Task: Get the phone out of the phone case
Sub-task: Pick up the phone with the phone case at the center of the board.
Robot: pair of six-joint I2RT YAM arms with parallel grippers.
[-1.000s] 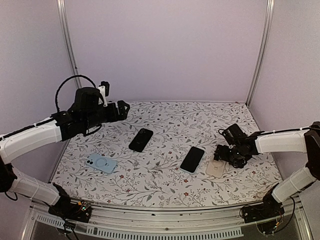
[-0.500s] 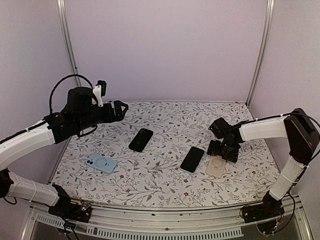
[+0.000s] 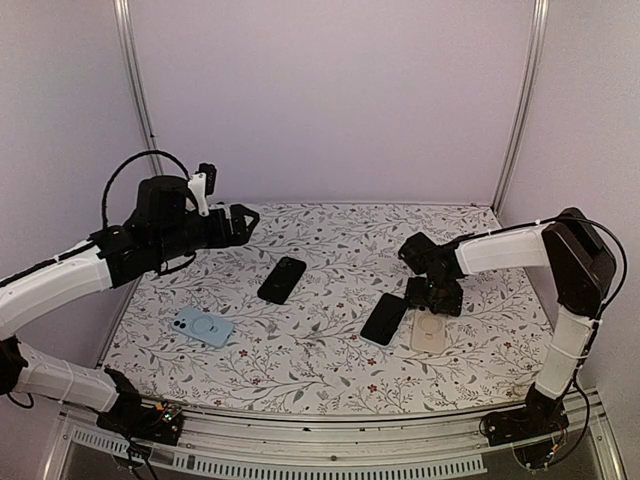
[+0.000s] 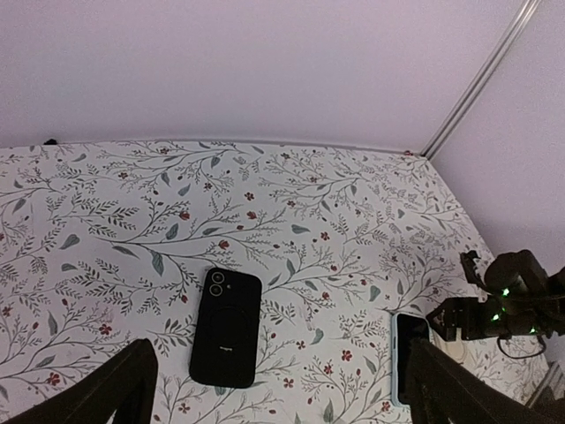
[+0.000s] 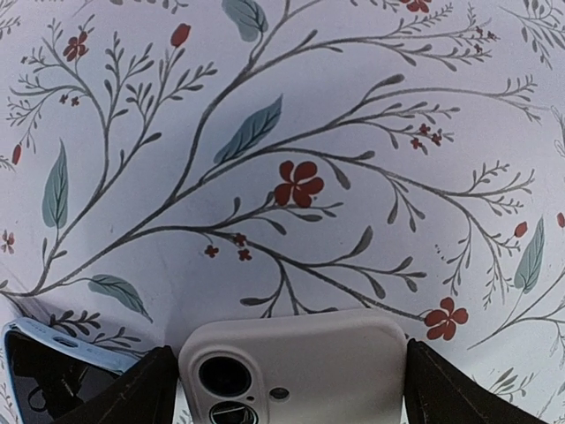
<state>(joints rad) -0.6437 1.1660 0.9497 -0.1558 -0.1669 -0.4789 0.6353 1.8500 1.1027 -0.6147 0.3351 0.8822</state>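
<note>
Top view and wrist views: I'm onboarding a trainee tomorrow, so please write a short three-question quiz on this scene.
1. True or false: the left claw is open and holds nothing.
2. Which item lies closest to the right claw? A beige case; B light blue case; C black phone.
3. How many phones and cases lie on the floral cloth?
Key: 1 true; 2 A; 3 four.

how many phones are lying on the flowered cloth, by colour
light blue phone, back up: 1
black phone, back up: 1
blue-rimmed phone, dark screen up: 1
beige phone, back up: 1
total: 4
</note>
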